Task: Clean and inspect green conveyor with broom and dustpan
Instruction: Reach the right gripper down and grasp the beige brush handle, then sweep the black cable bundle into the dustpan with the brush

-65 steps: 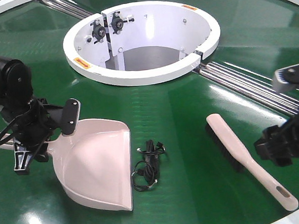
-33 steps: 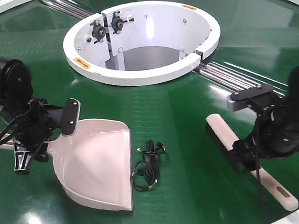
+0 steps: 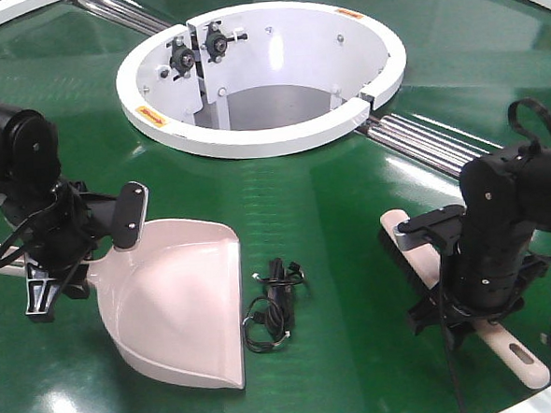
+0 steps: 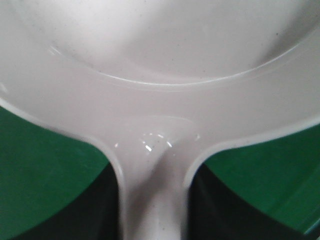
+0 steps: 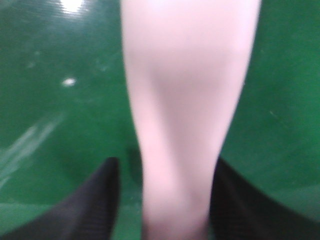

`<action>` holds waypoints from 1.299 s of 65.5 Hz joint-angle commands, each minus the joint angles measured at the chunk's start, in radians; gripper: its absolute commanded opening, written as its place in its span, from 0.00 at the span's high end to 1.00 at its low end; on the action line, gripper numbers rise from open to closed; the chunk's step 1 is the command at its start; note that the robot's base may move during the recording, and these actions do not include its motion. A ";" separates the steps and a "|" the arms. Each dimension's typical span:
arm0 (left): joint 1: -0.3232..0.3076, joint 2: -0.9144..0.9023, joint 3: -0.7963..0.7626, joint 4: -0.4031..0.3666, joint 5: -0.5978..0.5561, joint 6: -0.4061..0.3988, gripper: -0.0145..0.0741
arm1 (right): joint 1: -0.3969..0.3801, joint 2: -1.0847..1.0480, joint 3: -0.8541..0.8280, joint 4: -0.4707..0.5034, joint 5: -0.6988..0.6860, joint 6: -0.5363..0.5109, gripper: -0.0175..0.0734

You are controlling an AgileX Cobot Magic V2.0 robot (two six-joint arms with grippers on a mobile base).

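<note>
Obs., front view. The green conveyor [image 3: 312, 199] fills the frame as the working surface. Its white hub [image 3: 253, 144] is at 12 o'clock, and the chrome roller strips [image 3: 464, 156] run off toward 3 o'clock.

The dustpan [image 3: 174, 302] lies flat on the belt at 8 o'clock, with its open lip facing 3 o'clock and its handle pointing to 9 o'clock. The left hand [image 3: 60, 271] sits over that handle. In the wrist view, dark fingers [image 4: 97, 217] press against both sides of the handle neck, so the hand is clenched on the dustpan.

A small black cable bundle [image 3: 272, 305] lies loose on the belt at 6 o'clock. It is just beside the pan's 3 o'clock edge and not touching it.

The broom [image 3: 401, 238] lies at 4 o'clock, bristles down, with its head toward 11 o'clock and the hang-hole end toward 5 o'clock. The right hand [image 3: 455, 312] is low over the mid-handle. The wrist view is blurred. The fingers [image 5: 95, 205] straddle the handle, and green shows between one of them and the plastic, so the hand is released and not gripping.
</note>
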 commanded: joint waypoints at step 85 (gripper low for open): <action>-0.004 -0.038 -0.028 -0.012 0.001 0.005 0.84 | 0.319 0.070 -0.279 0.127 0.203 0.429 0.81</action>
